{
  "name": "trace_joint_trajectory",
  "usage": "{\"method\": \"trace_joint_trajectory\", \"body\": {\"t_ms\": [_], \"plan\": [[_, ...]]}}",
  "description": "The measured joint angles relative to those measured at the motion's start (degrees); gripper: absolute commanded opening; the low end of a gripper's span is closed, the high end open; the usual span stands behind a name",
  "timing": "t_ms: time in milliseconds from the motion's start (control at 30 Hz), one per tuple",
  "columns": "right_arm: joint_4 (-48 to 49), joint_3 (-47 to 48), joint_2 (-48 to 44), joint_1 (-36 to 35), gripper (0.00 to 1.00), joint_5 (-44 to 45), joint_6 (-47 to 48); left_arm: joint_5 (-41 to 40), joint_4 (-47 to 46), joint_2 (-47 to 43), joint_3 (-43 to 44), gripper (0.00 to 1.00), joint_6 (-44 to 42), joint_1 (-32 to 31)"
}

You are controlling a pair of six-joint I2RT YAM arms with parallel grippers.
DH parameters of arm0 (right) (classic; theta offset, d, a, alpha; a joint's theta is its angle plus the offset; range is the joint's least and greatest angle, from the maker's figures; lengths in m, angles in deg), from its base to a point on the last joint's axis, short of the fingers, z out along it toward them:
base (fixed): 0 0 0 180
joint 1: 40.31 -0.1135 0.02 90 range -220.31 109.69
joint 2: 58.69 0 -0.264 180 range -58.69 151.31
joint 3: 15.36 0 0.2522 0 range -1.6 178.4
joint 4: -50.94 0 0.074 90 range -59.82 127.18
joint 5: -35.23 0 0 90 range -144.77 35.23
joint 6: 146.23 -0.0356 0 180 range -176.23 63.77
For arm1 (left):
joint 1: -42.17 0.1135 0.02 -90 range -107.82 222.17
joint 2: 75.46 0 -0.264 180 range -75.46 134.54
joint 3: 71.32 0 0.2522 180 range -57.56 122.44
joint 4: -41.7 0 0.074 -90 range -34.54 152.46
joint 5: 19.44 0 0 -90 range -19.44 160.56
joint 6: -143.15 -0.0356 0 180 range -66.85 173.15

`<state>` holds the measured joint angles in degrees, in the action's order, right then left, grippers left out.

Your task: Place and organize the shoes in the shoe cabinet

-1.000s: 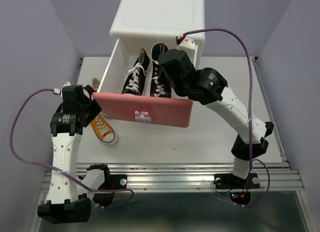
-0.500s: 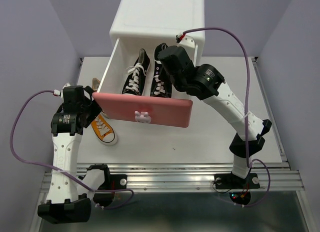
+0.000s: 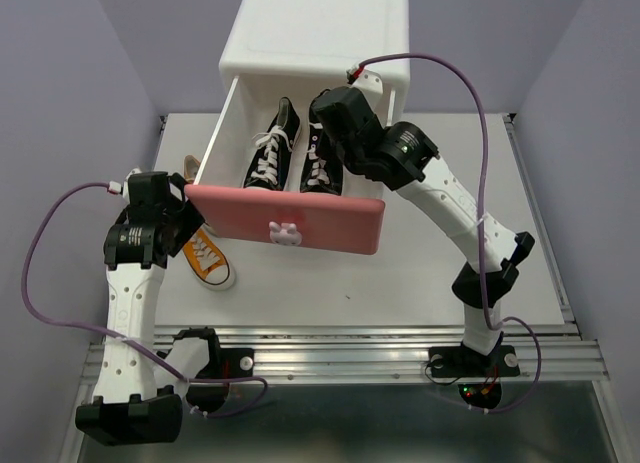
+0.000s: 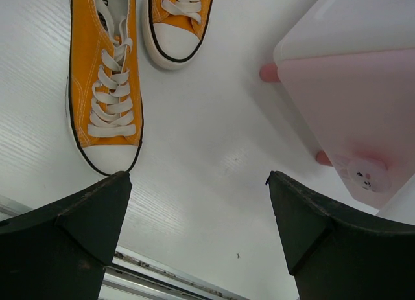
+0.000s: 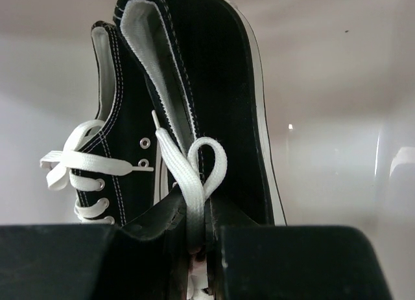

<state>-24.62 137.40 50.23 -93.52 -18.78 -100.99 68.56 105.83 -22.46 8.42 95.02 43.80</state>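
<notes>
While right jaws pinch a black shoe (image 5: 220,105) (by its lace) | left jaws wide near orange shoes (image 4: 107,73)

The white cabinet (image 3: 315,33) stands at the 12 o'clock edge of the table (image 3: 430,283), with its dark pink drawer (image 3: 290,221) pulled out toward 6 o'clock. Inside the drawer, the left black shoe (image 3: 268,155) and the right black shoe (image 3: 322,171) lie side by side, heels toward 12 o'clock. At 8 o'clock from the drawer, one orange shoe (image 3: 207,259) rests on the table with its toe toward 6 o'clock. The second orange shoe (image 3: 190,166) is mostly hidden.
</notes>
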Motion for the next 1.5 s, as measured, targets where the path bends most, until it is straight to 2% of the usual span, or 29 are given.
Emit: {"method": "trace_joint_trajectory", "body": {"t_ms": [567, 1033, 1133, 1267, 1300, 1500], "plan": [[1.3, -0.3, 1.9, 1.5, 0.12, -1.4, 1.4, -0.5, 0.0, 0.5, -0.7, 0.99, 0.8, 0.0], [4.0, -2.9, 2.7, 2.7, 0.19, -2.8, 1.5, -1.1, 0.0, 0.5, -0.8, 0.99, 1.3, 0.0], [4.7, -2.9, 3.1, 2.6, 0.24, -3.2, 1.7, -1.2, 0.1, 0.5, -0.8, 0.99, 1.5, 0.0], [5.5, -2.9, 3.3, 2.6, 0.38, -3.7, 2.1, -1.3, 0.2, 0.5, -0.8, 0.99, 1.8, 0.0], [5.7, -2.9, 3.3, 2.6, 0.44, -4.0, 2.3, -1.3, 0.2, 0.5, -0.9, 0.99, 1.9, 0.0], [6.0, -2.9, 3.3, 2.6, 0.59, -4.9, 3.2, -1.3, 0.5, 0.3, -0.9, 0.99, 2.2, 0.0]]}}
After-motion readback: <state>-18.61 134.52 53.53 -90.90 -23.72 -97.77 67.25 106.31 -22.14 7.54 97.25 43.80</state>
